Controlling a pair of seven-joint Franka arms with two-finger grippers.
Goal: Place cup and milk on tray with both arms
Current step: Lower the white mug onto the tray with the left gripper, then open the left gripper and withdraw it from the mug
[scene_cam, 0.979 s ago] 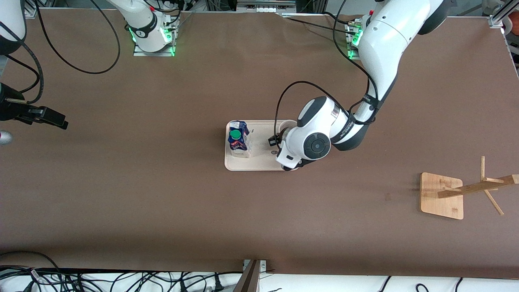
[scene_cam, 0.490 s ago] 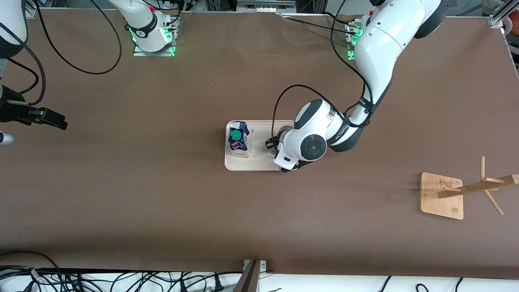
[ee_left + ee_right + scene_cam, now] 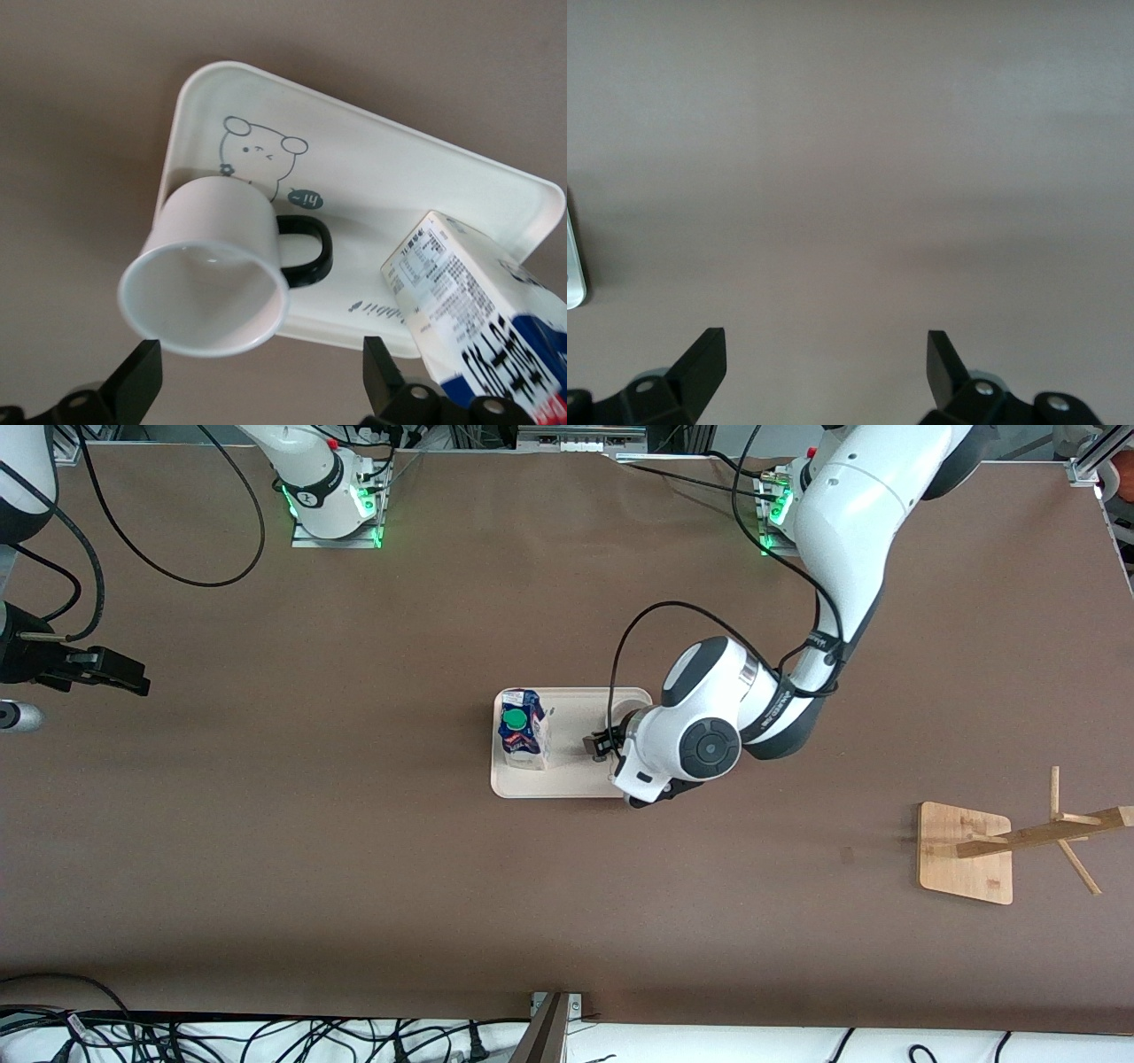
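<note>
The cream tray [image 3: 571, 779] lies mid-table and also shows in the left wrist view [image 3: 381, 168]. The milk [image 3: 522, 737] stands upright on it at the end toward the right arm, and shows in the left wrist view [image 3: 483, 310]. The white cup [image 3: 208, 274] stands on the tray's end toward the left arm with its black handle [image 3: 307, 252] toward the milk. Its rim [image 3: 623, 711] peeks out beside the left wrist. My left gripper [image 3: 257, 381] is open just above the cup and holds nothing; in the front view [image 3: 649, 795] it is mostly hidden. My right gripper [image 3: 128, 680] waits open and empty over bare table [image 3: 824, 363].
A wooden rack with a square base [image 3: 966, 852] stands near the left arm's end of the table, nearer the camera. A small silver part of the right arm shows by the right gripper. Cables trail along the arms' bases.
The left wrist stayed over the tray and rose a little as its gripper opened. The cup now shows free on the tray. The right gripper barely moved.
</note>
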